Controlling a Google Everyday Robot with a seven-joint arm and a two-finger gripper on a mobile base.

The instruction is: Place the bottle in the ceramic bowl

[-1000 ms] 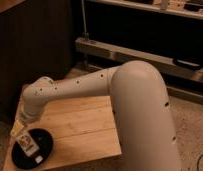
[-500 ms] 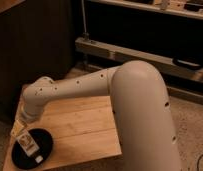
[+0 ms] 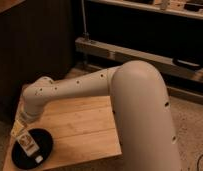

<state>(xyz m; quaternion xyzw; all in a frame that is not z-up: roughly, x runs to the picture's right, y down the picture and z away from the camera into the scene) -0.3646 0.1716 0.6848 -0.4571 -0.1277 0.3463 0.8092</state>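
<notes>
Unmoved gripper, seemingly above ceramic bowl

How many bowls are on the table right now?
1. The ceramic bowl sits on the table, lower left in view, under the bottle; the gripper is at the bottle's upper end. The arm may hide others.

The gripper hangs over the near-left corner of a light plank table, which stands on speckled floor before a dark wooden panel and a grey metal rail.
</notes>
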